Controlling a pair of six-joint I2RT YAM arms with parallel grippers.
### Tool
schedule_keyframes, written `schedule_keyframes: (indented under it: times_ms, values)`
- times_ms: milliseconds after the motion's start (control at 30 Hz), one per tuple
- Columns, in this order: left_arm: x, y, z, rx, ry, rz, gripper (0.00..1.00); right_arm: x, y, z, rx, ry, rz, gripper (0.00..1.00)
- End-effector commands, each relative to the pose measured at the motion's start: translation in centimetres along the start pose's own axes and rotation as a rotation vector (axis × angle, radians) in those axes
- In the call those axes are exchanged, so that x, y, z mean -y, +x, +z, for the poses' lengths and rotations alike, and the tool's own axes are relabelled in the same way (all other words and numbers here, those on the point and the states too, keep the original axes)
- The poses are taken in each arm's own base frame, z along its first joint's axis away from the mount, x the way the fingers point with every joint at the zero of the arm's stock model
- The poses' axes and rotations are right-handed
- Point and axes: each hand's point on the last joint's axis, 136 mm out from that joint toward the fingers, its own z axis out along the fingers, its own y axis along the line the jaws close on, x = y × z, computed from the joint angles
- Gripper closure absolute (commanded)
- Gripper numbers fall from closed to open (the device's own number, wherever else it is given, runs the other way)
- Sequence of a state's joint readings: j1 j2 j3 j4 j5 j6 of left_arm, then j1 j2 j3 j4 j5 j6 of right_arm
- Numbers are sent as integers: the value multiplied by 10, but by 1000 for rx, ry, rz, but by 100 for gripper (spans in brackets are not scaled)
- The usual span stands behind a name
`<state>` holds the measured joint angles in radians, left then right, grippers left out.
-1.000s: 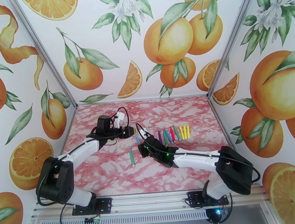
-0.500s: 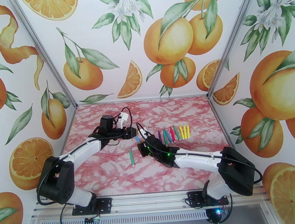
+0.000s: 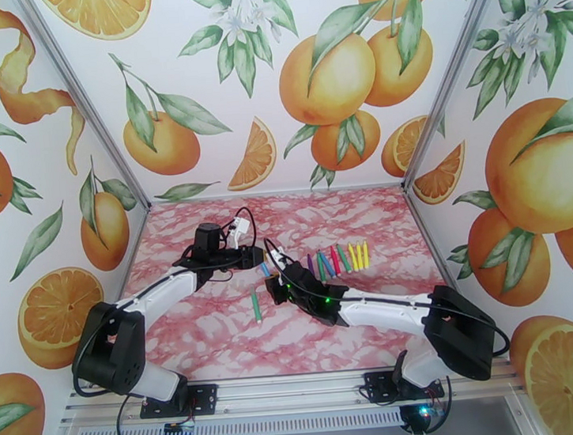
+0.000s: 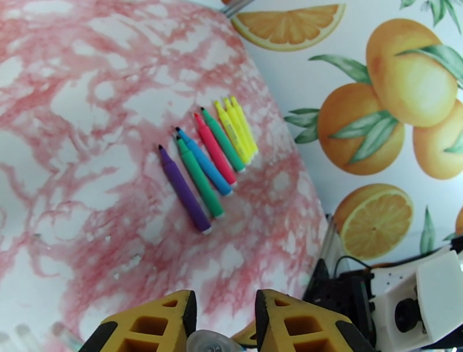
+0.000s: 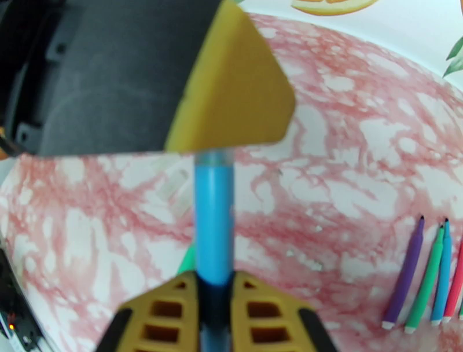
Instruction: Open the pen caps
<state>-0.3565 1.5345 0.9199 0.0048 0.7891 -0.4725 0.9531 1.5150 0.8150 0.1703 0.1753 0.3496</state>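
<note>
Uncapping in hand: blue pen [image 5: 214,220] is held clamped in right gripper [image 5: 214,307] jaws, pointing twelve o'clock; left gripper [image 4: 223,318] jaws are set narrow around cap [image 4: 208,343], grip undeterminable. Firm closure, then straight pull, is required

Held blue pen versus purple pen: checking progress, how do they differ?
The blue pen is clamped in the right gripper; the purple pen lies on the table. The blue pen's far end is hidden behind the left gripper; the purple pen's dark tip is bare. Both are slim markers.
</note>
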Motion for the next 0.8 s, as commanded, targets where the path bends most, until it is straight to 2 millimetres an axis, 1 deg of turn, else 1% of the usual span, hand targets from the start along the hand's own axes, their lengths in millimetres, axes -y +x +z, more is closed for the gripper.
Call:
schedule_keyframes:
  times_ms: [0,100,233,267,333,400,467,533,633,767]
  values:
    - [12,-13,0,27,38,43,73,-4,-8,5,24,-24,-4,85]
    - [12,-14,0,26,38,41,82,-5,-7,7,22,-26,-5,85]
    - [13,-13,-1,25,40,42,88,-6,-5,10,14,-31,-8,85]
    - [13,-12,-1,23,41,40,91,-6,-4,10,12,-30,-7,84]
    - [13,-12,-1,20,45,38,96,-6,-4,12,15,-30,-5,81]
    - [14,-11,-1,16,51,37,99,-6,-5,13,19,-33,-2,75]
    - [16,-12,-1,15,59,36,100,-6,-6,14,20,-37,1,70]
    - [19,-12,-2,14,68,39,100,-7,-7,16,19,-41,3,67]
    - [22,-10,-3,6,79,42,100,-7,-10,17,27,-45,8,66]
    - [21,-8,-2,-3,80,34,100,-7,-14,18,39,-48,15,67]
